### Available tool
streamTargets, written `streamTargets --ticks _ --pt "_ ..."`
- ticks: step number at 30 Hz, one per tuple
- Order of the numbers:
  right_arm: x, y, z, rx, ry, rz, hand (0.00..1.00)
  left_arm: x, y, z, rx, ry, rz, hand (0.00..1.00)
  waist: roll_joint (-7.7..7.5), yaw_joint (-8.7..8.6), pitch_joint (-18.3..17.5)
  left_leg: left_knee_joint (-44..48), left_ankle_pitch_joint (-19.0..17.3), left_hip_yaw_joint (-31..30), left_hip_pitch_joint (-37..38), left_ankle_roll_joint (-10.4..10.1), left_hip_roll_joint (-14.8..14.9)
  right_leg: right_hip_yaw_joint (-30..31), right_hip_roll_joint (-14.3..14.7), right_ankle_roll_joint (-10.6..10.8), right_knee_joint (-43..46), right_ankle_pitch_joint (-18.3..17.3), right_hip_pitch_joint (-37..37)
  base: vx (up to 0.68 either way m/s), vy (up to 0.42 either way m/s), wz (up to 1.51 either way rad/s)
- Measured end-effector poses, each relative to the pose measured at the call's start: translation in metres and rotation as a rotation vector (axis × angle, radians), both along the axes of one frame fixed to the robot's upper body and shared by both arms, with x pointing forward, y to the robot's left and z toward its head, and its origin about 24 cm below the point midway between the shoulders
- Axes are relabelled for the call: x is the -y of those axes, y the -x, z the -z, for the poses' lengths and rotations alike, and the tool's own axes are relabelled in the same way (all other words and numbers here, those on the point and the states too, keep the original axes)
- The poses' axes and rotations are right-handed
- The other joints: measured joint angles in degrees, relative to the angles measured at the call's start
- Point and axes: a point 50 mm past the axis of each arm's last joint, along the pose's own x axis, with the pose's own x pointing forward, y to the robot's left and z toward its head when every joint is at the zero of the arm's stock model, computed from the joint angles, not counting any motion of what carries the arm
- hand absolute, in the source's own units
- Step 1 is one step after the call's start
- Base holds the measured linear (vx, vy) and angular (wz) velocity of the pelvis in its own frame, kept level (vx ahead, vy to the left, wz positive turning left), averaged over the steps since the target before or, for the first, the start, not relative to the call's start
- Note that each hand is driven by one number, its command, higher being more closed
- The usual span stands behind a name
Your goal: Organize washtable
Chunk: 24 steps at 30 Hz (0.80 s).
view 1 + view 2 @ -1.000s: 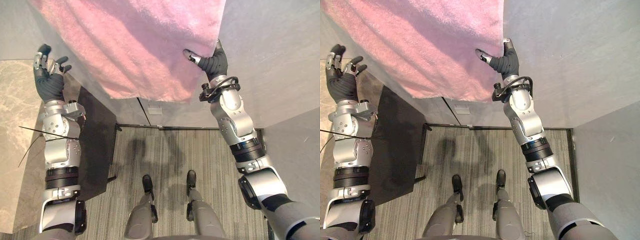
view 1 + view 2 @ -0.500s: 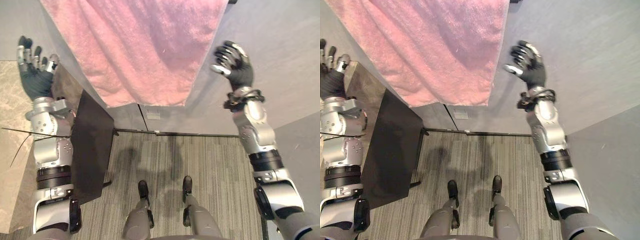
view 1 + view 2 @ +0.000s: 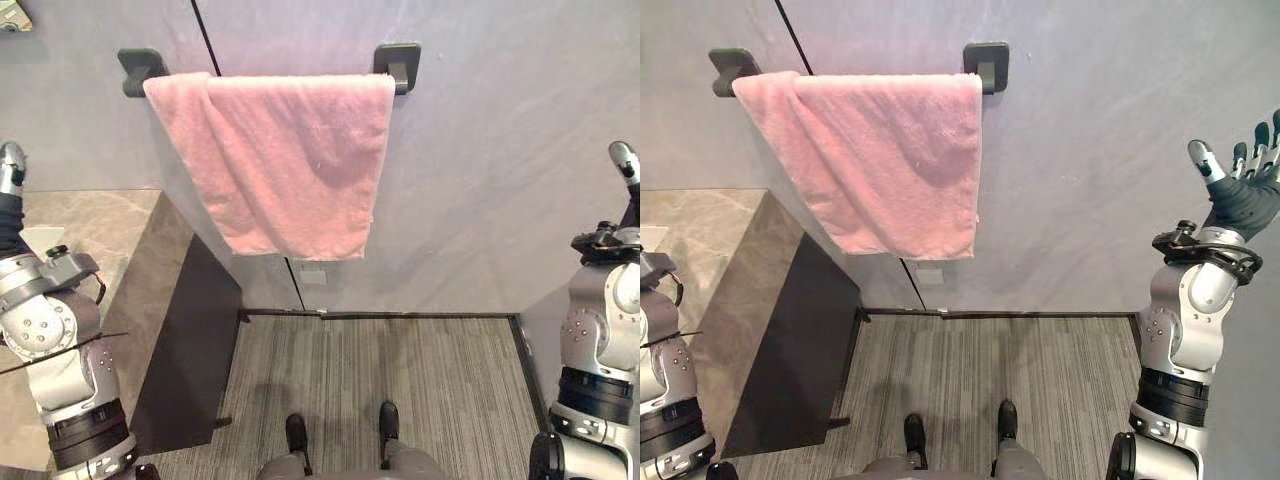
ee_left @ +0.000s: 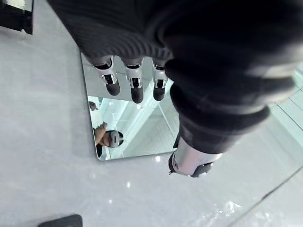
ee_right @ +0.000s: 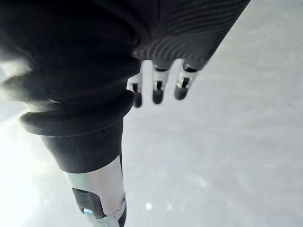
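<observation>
A pink towel (image 3: 280, 160) hangs draped over a black wall bar (image 3: 395, 62), its lower edge slanting down to the right. My right hand (image 3: 1240, 185) is raised at the far right, well clear of the towel, fingers straight and spread, holding nothing. In its wrist view the right hand's fingers (image 5: 156, 90) point at bare grey wall. My left hand (image 3: 10, 195) shows at the left edge above the marble washtable (image 3: 90, 240). The left wrist view has its straight fingers (image 4: 135, 85) in front of a wall mirror (image 4: 137, 127).
The washtable has a dark front panel (image 3: 190, 350) dropping to striped grey carpet (image 3: 400, 380). A grey wall (image 3: 480, 180) stands behind the towel bar. A small socket plate (image 3: 312, 273) sits low on the wall below the towel.
My right hand has let go of the towel and both hands have drawn outward to the sides. The towel now hangs on the bar. The camera has pulled back, showing the whole bar.
</observation>
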Motion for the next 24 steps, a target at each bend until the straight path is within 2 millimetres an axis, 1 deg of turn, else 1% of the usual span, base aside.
streamTargets --ticks 1,2,3,4,5,7,8,10,11,14,16,17,19,20,22,24 --pt "-0.006 -0.002 0.001 -0.006 0.015 -0.042 0.00 0.003 -0.002 0.002 -0.031 -0.031 0.039 0.00 -0.03 0.02 -0.1 0.0 0.0 0.0 0.1 0.0 0.0 0.0 0.0 0.0 0.0 0.0 0.1 0.00 0.000 0.00" --pt "-0.015 -0.006 0.004 -0.012 0.027 -0.140 0.00 0.007 -0.004 0.004 -0.085 -0.086 0.114 0.00 -0.10 -0.06 -0.5 0.0 0.0 0.2 0.1 0.1 0.0 0.1 0.0 0.0 0.0 0.0 0.0 0.00 0.006 -0.05" --pt "-0.031 -0.012 0.007 -0.030 0.068 -0.314 0.00 0.016 -0.009 0.004 -0.150 -0.169 0.240 0.00 -0.27 -0.11 -1.0 0.0 -0.1 0.3 0.1 0.2 0.0 0.1 0.0 0.1 0.0 -0.1 0.0 0.00 0.008 -0.06" --pt "-0.046 -0.016 0.009 -0.054 0.120 -0.430 0.00 0.021 -0.012 0.003 -0.185 -0.228 0.307 0.00 -0.36 -0.15 -1.2 0.0 -0.1 0.4 0.1 0.2 0.0 0.1 0.0 0.3 0.0 -0.2 0.0 0.01 0.006 -0.06" --pt "-0.065 -0.020 0.011 -0.080 0.190 -0.595 0.00 0.026 -0.015 0.001 -0.204 -0.265 0.401 0.00 -0.40 -0.11 -1.5 0.0 -0.1 0.5 0.1 0.2 0.0 0.1 0.0 0.9 0.0 -0.6 -0.1 0.01 0.010 -0.04" --pt "-0.091 -0.022 0.017 -0.122 0.280 -0.802 0.00 0.027 -0.018 0.003 -0.225 -0.267 0.488 0.00 -0.65 0.06 -2.1 0.0 -0.1 0.6 0.1 0.2 -0.1 0.1 -0.2 0.9 0.0 -0.6 -0.1 0.00 0.000 0.00" --pt "-0.095 -0.022 0.018 -0.125 0.285 -0.848 0.00 0.025 -0.019 0.004 -0.228 -0.252 0.507 0.00 -0.76 0.13 -2.3 0.0 -0.1 0.6 0.1 0.2 -0.1 0.1 -0.2 0.9 0.0 -0.6 -0.1 0.03 0.011 0.05" --pt "-0.107 -0.023 0.018 -0.118 0.295 -0.958 0.00 0.020 -0.023 0.014 -0.251 -0.189 0.553 0.00 -1.32 0.25 -2.7 0.0 0.0 0.5 -0.2 0.0 -0.1 -0.2 -0.5 0.9 0.0 -0.6 -0.2 0.05 0.015 0.07" --pt "-0.109 -0.024 0.017 -0.114 0.301 -0.973 0.00 0.019 -0.025 0.017 -0.262 -0.174 0.562 0.00 -1.47 0.27 -2.8 0.0 0.0 0.5 -0.3 0.0 -0.1 -0.3 -0.5 0.9 0.0 -0.6 -0.3 0.04 0.010 0.06" --pt "-0.123 -0.033 0.014 -0.128 0.337 -1.040 0.00 0.021 -0.033 0.034 -0.323 -0.113 0.607 0.00 -1.89 0.55 -3.1 0.0 0.1 0.5 -1.0 0.0 -0.2 -0.5 -0.6 0.7 0.2 -0.4 -0.9 0.05 0.005 0.03" --pt "-0.131 -0.037 0.016 -0.148 0.357 -1.073 0.00 0.025 -0.041 0.038 -0.336 -0.096 0.646 0.00 -1.89 0.98 -3.1 0.0 0.3 0.4 -1.3 0.3 -0.2 -0.9 -0.7 0.8 0.2 -0.1 -1.1 0.05 0.004 0.04" --pt "-0.135 -0.040 0.017 -0.158 0.367 -1.088 0.00 0.029 -0.047 0.036 -0.333 -0.104 0.671 0.00 -1.90 1.57 -3.1 0.0 0.3 0.2 -1.8 0.3 -0.2 -0.9 -0.7 0.6 0.2 0.2 -1.6 0.05 0.000 0.00" --pt "-0.141 -0.045 0.017 -0.171 0.382 -1.104 0.00 0.034 -0.055 0.032 -0.319 -0.111 0.693 0.00 -1.87 1.82 -3.0 0.0 0.4 -0.2 -2.9 0.2 -0.2 -0.9 -0.7 0.2 0.2 0.7 -2.7 0.00 0.000 0.00" --pt "-0.147 -0.050 0.017 -0.182 0.397 -1.117 0.00 0.037 -0.061 0.029 -0.317 -0.112 0.710 0.00 -1.91 1.83 -2.9 0.0 0.6 -0.3 -4.0 0.3 -0.2 -0.9 -0.6 0.1 0.2 1.0 -3.8 0.00 0.000 0.00" --pt "-0.155 -0.053 0.012 -0.179 0.421 -1.135 0.00 0.041 -0.070 0.026 -0.327 -0.123 0.726 0.00 -1.96 1.78 -1.9 0.0 0.9 -0.3 -4.9 0.4 -0.1 -0.9 -0.6 -0.3 0.3 1.7 -4.8 0.00 0.002 -0.02" --pt "-0.162 -0.057 0.005 -0.164 0.439 -1.147 0.00 0.046 -0.081 0.023 -0.334 -0.117 0.750 0.00 -2.15 1.62 0.3 0.0 1.0 -0.2 -5.3 0.4 -0.1 -0.6 -0.6 -0.3 0.2 2.0 -5.3 -0.01 0.011 -0.04"
